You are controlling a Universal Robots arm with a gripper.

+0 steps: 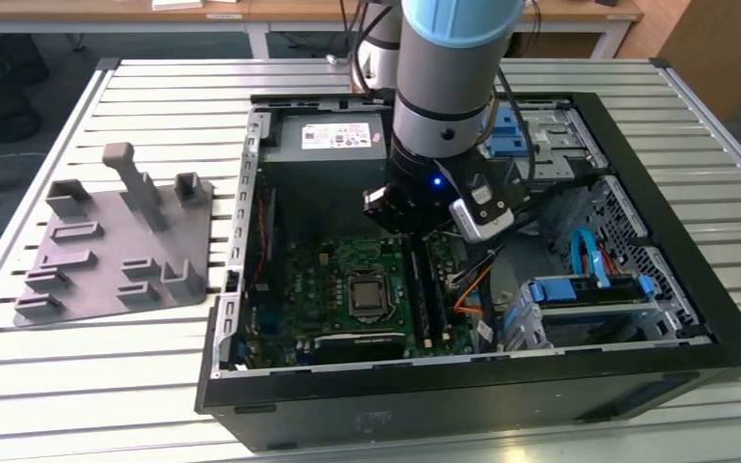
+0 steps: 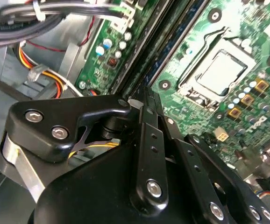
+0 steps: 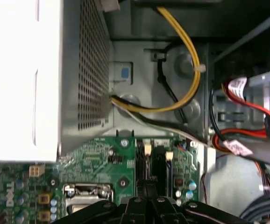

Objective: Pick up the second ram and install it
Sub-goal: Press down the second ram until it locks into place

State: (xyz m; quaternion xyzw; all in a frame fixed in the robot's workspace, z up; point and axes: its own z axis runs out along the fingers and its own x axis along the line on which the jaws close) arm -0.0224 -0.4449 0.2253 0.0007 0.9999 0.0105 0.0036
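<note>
Black end effector (image 2: 146,100) apparently over slots (image 3: 154,161).

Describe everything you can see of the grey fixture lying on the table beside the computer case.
The grey fixture looks like matte plastic: a flat base plate carrying several short upright brackets and one taller post. It lies flat on the slatted white table, at the exterior view's left of the open computer case. Its brackets look empty. Whether its edge touches the case cannot be told.
</note>
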